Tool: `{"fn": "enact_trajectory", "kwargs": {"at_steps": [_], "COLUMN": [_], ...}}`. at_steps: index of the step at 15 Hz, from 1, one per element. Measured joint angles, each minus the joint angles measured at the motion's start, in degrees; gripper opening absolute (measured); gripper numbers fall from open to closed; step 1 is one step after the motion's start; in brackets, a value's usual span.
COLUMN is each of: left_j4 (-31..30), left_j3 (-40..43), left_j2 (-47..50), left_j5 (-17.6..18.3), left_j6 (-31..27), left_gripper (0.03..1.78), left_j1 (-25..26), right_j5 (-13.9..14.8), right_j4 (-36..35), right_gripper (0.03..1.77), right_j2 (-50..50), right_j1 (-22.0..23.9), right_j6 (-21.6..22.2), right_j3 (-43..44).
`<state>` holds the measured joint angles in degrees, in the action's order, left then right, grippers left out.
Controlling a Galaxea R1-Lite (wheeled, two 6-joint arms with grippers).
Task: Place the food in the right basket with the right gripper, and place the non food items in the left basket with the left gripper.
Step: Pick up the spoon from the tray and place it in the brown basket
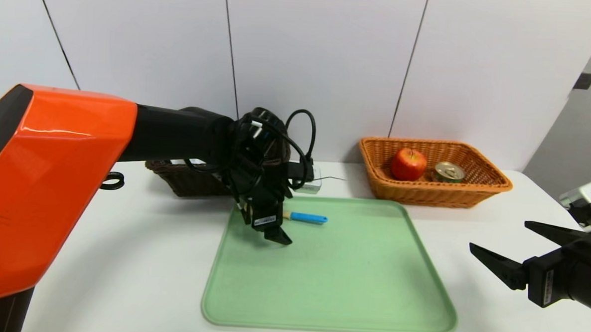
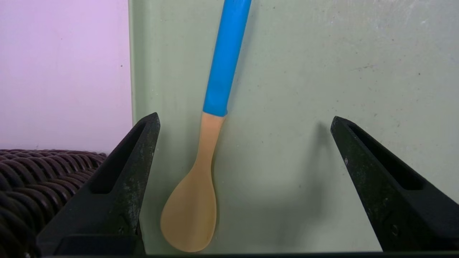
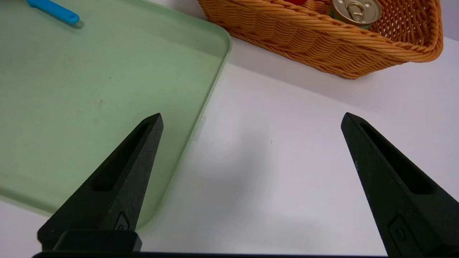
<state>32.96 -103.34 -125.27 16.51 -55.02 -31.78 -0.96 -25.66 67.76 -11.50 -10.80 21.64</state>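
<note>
Green plastic fills the middle of your head view: a tray [image 1: 350, 288] lying flat on the white table [image 1: 122, 258], with one item on it, a spoon [image 1: 307, 217] with a blue handle and a yellowish bowl, close to the tray's upper left corner. Your left gripper [image 1: 268, 229], on the orange-shelled arm that enters from the left edge, hangs tilted downward over that corner, and it hides the spoon's bowl from the head camera. In the left wrist view you see most of the spoon [image 2: 204, 161] between the two black prongs, nearer one prong than the other, with the jaws spread wide and touching nothing. Behind the left arm, in the centre left of the head view, sits the dark brown basket [image 1: 185, 178], mostly covered by the arm and its cables, so you cannot tell what lies inside. In the upper right of the head view the orange basket [image 1: 474, 194] holds the apple [image 1: 408, 164] and, just beside it, the tin [image 1: 449, 171] with its pull-tab lid up. Your right gripper [image 1: 506, 247] hovers at the lower right edge over bare table, off the tray, jaws wide apart and empty.
</note>
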Motion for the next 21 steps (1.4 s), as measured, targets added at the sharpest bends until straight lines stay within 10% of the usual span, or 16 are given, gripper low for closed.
{"fn": "enact_trajectory", "kwargs": {"at_steps": [4, 11, 13, 21], "left_j4": [-0.04, 0.24, 0.16, 0.38], "left_j3": [-0.51, -4.02, -4.21, -3.94], "left_j2": [-0.98, -4.04, -4.35, -4.50], "left_j5": [0.02, 0.17, 0.24, 0.17], "left_j6": [-0.05, -0.05, -0.07, 0.06], "left_gripper": [1.69, 0.78, 0.05, 0.04], "left_j1": [-0.11, -0.51, -0.66, -0.94], "right_j5": [-0.05, 0.02, -0.02, -0.07], "right_j4": [0.00, 0.00, 0.00, 0.00], "right_gripper": [1.71, 1.71, 1.71, 1.71], "right_j2": [0.02, -0.06, -0.06, 0.02], "right_j1": [0.00, -0.07, -0.10, -0.11], "right_j6": [-0.02, 0.09, 0.06, 0.00], "right_j3": [-0.11, -0.26, -0.28, -0.01]}}
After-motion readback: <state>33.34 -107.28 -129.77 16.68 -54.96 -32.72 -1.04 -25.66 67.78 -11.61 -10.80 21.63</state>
